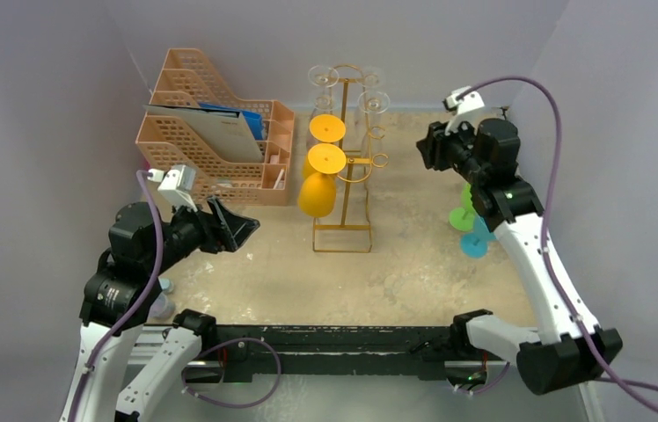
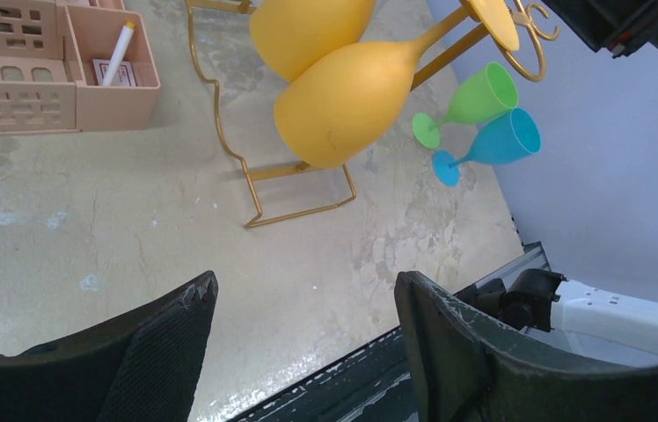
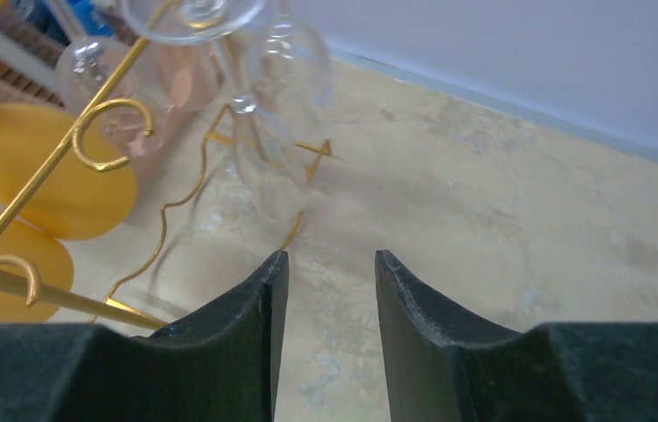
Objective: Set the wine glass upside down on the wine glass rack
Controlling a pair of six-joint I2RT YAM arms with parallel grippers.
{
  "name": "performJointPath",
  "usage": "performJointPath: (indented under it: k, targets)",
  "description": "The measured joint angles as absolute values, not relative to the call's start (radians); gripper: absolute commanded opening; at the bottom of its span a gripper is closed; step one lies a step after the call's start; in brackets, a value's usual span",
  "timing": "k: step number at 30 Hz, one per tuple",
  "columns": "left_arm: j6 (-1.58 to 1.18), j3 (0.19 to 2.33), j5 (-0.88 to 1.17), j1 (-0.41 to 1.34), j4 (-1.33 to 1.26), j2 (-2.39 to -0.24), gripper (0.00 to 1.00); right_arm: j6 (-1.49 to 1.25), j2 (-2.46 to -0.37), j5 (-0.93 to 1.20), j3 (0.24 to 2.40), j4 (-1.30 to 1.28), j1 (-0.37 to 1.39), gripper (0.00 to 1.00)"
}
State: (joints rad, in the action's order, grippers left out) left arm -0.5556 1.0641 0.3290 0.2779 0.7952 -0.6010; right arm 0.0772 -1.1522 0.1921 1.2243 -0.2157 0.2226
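The wine glass rack [image 1: 341,251] stands upright near the middle of the table [image 1: 413,264], its rectangular base frame flat on the surface. A clear wine glass [image 1: 374,101] hangs upside down from a ring hook on the rack's right side towards its far end, foot caught in the ring and bowl pointing down. A second clear glass [image 1: 324,77] hangs the same way on the rack's left side, farther back. In the right wrist view the clear glassware is blurred, so where one glass ends and the other begins cannot be told. Two orange glasses [image 1: 317,195] hang foot-up on the rack's left side at its near end, their bowls close together above the base frame. The right gripper [image 3: 330,259] hovers above the table to the right of the rack, apart from it and level with its near, empty hooks, its fingers parted by a narrow gap with nothing between them. The left gripper [image 2: 306,281] is in the air to the near left of the rack, jaws spread wide and empty. A green glass [image 2: 475,97] and a blue glass [image 2: 506,139] stand upright well to the rack's right. A peach organizer [image 1: 207,141] stands just left of the rack.
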Motion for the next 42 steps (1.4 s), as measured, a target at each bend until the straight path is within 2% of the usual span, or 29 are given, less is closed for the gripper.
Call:
performJointPath:
  k: [3, 5, 7, 11, 15, 20, 25, 30, 34, 42]
  targets:
    - [-0.556, 1.074, 0.331, 0.278, 0.813, -0.592, 0.72, -0.023, -1.082, 0.057, 1.225, -0.285, 0.223, 0.34]
    - [-0.555, 1.084, 0.334, 0.278, 0.824, -0.59, 0.72, -0.091, -1.056, -0.041, 1.239, -0.368, 0.223, 0.32]
    - [-0.556, 1.093, 0.337, 0.278, 0.836, -0.589, 0.72, -0.179, -1.055, -0.141, 1.271, -0.473, 0.223, 0.34]
    - [-0.556, 1.098, 0.344, 0.278, 0.852, -0.583, 0.72, -0.325, -1.054, -0.309, 1.296, -0.635, 0.223, 0.46]
    - [-0.556, 1.098, 0.358, 0.278, 0.857, -0.581, 0.72, -0.406, -1.09, -0.435, 1.296, -0.731, 0.222, 0.47]
    - [-0.556, 1.118, 0.365, 0.278, 0.864, -0.583, 0.72, -0.426, -1.237, -0.487, 1.299, -0.765, 0.209, 0.46]
    - [-0.559, 1.128, 0.372, 0.278, 0.864, -0.582, 0.72, -0.415, -1.398, -0.45, 1.331, -0.764, 0.131, 0.44]
    - [-0.565, 1.128, 0.372, 0.278, 0.878, -0.582, 0.72, -0.383, -1.449, -0.44, 1.341, -0.745, 0.081, 0.42]
    - [-0.569, 1.128, 0.372, 0.278, 0.88, -0.582, 0.72, -0.354, -1.463, -0.387, 1.341, -0.725, 0.071, 0.34]
    - [-0.583, 1.128, 0.372, 0.278, 0.88, -0.583, 0.72, -0.319, -1.529, -0.271, 1.341, -0.72, 0.07, 0.0]
